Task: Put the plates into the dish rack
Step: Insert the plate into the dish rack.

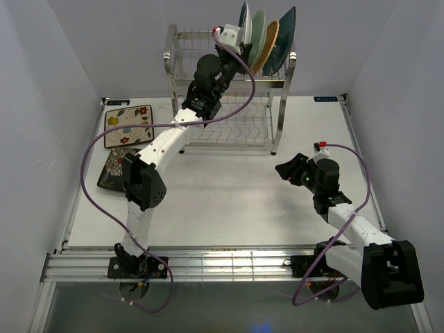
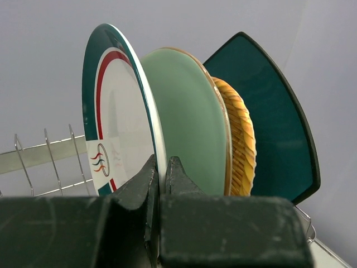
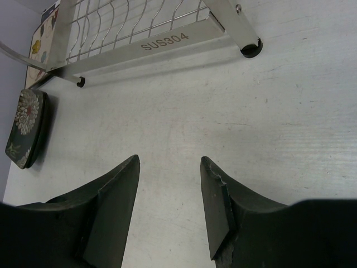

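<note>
- Grey walls all round, a white desk (image 1: 229, 208), and the dish rack (image 1: 229, 104) stood at the back middle of it.
- Four plates were up on the rack's top tier at its right end, all on edge and packed close. Left to right: white striped-rim plate (image 2: 120, 111), pale green plate (image 2: 189, 123), woven orange plate (image 2: 242, 145), teal plate (image 2: 273, 111).
- Left end effector (image 2: 162, 173) was up at that tier too, pinched narrow on the rim of the white striped-rim plate. My guess is that one was being seated and hadn't been let go yet.
- Right end effector (image 3: 170, 190) hung over bare desk out in front of the rack's right leg, jaws parted, nothing between them.
- Two to go, both flat on the desk off the rack's left side: cream floral plate (image 1: 128, 125) near the rack's left foot, and dark floral plate (image 1: 114, 168) in front of it, further from the rack.
- Key bit, I reckon: both lay left of the rack and well apart from the right end effector, so the left arm was nearer. They were flat and the slots want them on edge, so a rim pick and a tilt looked needed.
</note>
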Tool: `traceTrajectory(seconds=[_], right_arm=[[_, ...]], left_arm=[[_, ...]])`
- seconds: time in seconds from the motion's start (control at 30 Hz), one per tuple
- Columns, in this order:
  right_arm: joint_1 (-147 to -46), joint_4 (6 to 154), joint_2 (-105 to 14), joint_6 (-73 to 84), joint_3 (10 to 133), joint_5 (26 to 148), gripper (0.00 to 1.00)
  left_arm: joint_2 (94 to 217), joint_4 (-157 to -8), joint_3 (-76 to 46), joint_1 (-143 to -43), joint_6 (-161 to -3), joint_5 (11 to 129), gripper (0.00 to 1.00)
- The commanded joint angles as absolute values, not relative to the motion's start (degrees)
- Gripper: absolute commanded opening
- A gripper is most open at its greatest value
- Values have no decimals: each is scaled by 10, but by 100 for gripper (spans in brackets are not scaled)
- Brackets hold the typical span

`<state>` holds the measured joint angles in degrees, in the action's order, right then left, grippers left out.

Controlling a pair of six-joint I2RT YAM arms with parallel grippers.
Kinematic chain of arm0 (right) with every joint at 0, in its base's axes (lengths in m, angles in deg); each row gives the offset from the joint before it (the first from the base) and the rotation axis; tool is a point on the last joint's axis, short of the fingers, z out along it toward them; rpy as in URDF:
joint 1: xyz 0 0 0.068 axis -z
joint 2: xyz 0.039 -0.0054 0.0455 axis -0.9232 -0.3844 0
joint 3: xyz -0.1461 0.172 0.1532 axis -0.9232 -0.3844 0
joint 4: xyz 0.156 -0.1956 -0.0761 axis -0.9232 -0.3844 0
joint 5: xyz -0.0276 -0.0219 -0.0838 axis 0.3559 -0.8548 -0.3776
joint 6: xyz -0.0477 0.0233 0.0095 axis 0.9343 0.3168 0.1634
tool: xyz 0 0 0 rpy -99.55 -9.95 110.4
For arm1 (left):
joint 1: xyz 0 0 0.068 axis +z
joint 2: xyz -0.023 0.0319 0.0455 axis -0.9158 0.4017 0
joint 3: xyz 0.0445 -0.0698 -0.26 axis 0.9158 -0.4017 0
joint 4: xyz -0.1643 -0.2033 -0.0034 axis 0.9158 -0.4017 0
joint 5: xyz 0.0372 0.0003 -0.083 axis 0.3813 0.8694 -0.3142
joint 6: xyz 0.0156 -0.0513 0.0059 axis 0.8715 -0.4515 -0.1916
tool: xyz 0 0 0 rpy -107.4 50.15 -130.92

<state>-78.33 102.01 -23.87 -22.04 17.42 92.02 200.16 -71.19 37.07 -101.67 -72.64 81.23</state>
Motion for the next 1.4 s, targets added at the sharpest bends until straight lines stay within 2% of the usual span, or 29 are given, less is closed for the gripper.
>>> traceTrajectory(seconds=[0.0, 0.17, 0.2, 0.27, 0.3, 0.4, 0.53, 0.67, 0.93, 1.07, 1.13, 1.17, 1.3, 1.37], right_arm=[[-782, 1044, -240, -213, 179, 926, 54], [-782, 1042, -239, -213, 178, 926, 54], [-782, 1042, -238, -213, 178, 926, 54], [-782, 1043, -239, -213, 178, 926, 54], [-782, 1042, -239, -212, 178, 926, 54], [-782, 1044, -241, -212, 180, 928, 54], [-781, 1044, -242, -213, 179, 928, 54], [-782, 1045, -244, -214, 181, 928, 54], [-782, 1050, -247, -207, 181, 942, 57], [-782, 1056, -238, -202, 175, 948, 63], [-782, 1057, -233, -199, 173, 947, 68], [-781, 1057, -227, -200, 169, 944, 81], [-782, 1048, -217, -203, 169, 937, 97], [-782, 1041, -212, -204, 170, 933, 90]], left_arm=[[1953, -702, 369, -1036, -704, 838, 0], [1947, -703, 364, -1037, -688, 842, 19], [1944, -703, 357, -1037, -688, 842, 28], [1935, -703, 350, -1037, -685, 841, 37], [1931, -702, 341, -1037, -682, 842, 46], [1918, -703, 334, -1037, -672, 844, 59], [1895, -703, 312, -1037, -659, 846, 83], [1861, -703, 287, -1036, -657, 837, 94], [1735, -703, 139, -1036, -671, 823, 96], [1632, -703, 39, -1036, -663, 824, 98], [1595, -702, -26, -1036, -660, 825, 98], [1578, -702, -45, -1036, -657, 826, 98], [1484, -701, -148, -1034, -631, 833, 98], [1456, -701, -206, -1033, -601, 836, 98]])
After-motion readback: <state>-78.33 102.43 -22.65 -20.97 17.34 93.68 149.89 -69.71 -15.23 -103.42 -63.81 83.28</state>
